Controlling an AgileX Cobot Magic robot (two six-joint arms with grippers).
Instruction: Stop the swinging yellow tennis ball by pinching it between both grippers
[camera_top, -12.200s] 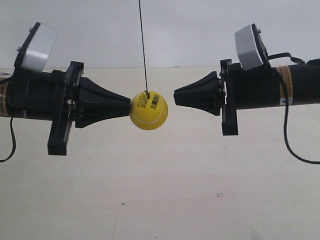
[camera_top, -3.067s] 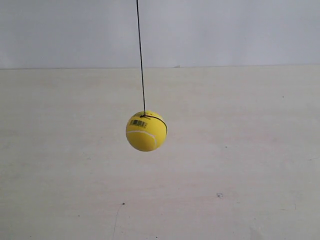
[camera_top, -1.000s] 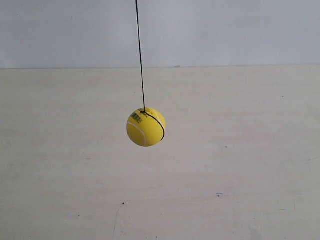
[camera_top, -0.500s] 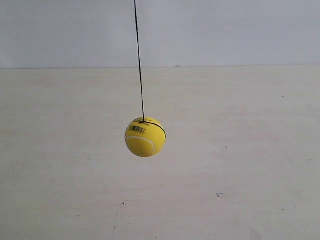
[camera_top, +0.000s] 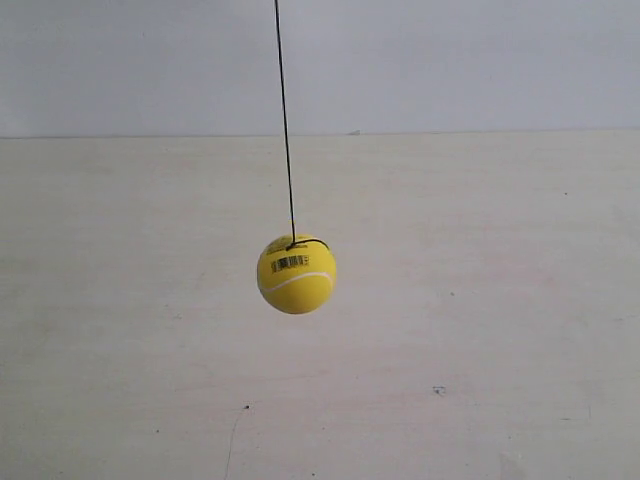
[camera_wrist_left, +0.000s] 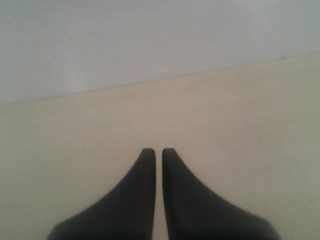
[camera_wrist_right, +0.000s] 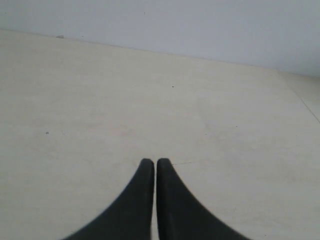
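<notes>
With jaws of the left gripper (camera_wrist_left: 155, 151) and right gripper (camera_wrist_right: 151, 161) closed and empty, we should meet the yellow tennis ball (camera_top: 296, 274) from both sides together.

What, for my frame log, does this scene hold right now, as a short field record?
ball: yellow tennis ball, hanging free, touching nothing
string: thin black string, running up out of the picture
sticker: barcode sticker, facing the exterior camera
surface: pale table
left gripper: shut, empty
right gripper: shut, empty
arms in exterior view: none
</notes>
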